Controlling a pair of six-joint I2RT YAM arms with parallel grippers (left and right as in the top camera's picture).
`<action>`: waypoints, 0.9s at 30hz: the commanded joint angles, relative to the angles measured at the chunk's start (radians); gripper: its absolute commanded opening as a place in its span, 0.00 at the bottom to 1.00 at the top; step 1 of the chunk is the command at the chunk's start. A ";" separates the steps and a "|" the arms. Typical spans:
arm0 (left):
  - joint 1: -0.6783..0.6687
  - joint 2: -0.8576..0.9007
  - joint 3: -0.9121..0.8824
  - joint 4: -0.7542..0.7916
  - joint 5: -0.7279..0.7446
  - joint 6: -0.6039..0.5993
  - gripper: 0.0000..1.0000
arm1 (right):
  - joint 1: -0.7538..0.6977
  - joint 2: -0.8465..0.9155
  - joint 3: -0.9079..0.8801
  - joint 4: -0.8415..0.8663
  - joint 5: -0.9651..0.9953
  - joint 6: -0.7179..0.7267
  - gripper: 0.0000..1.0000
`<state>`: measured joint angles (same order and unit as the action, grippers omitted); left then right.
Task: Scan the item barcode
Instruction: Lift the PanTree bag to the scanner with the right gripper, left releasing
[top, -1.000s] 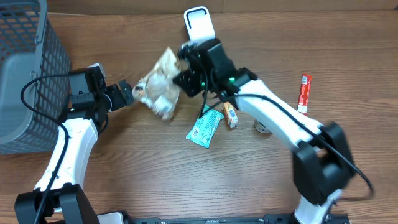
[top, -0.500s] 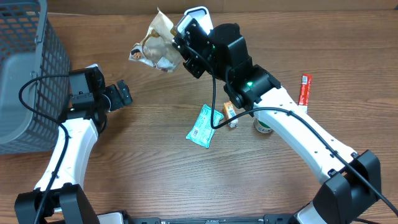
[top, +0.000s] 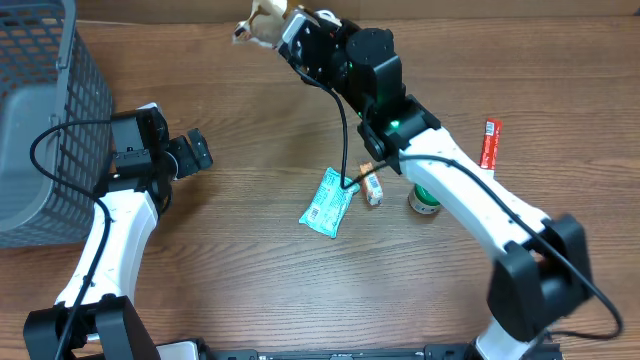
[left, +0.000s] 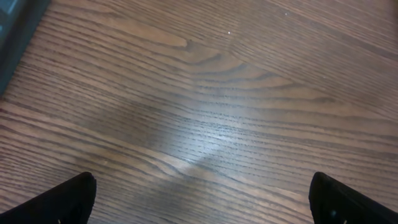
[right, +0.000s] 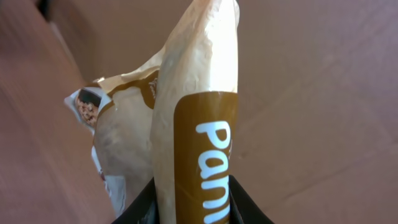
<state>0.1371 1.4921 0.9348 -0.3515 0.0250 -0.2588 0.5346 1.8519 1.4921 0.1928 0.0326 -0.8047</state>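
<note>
Step in hand, as you'd likely judge it: presenting the item for the scan. Your right gripper (top: 292, 27) pinches the crinkled beige-and-brown plastic snack bag (top: 260, 18) by one end, fingers (right: 140, 210) pressed on either side of the film. The bag hangs high above the far edge of the wooden bench (top: 250, 260). No barcode shows on the faces in view, so the next move probably calls for a wrist roll. The right arm stretches far forward. The left gripper (top: 190, 152) hovers low, fingers spread, empty.
</note>
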 joint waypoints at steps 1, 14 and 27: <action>-0.006 -0.015 0.019 0.001 -0.007 0.001 1.00 | -0.029 0.069 0.015 0.094 0.021 -0.106 0.04; -0.006 -0.015 0.019 0.000 -0.007 0.001 1.00 | -0.076 0.299 0.015 0.557 0.066 -0.113 0.04; -0.006 -0.015 0.019 0.000 -0.007 0.001 1.00 | -0.082 0.451 0.059 0.692 0.114 -0.113 0.04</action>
<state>0.1371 1.4921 0.9352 -0.3515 0.0246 -0.2588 0.4580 2.2768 1.5017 0.8711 0.1223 -0.9180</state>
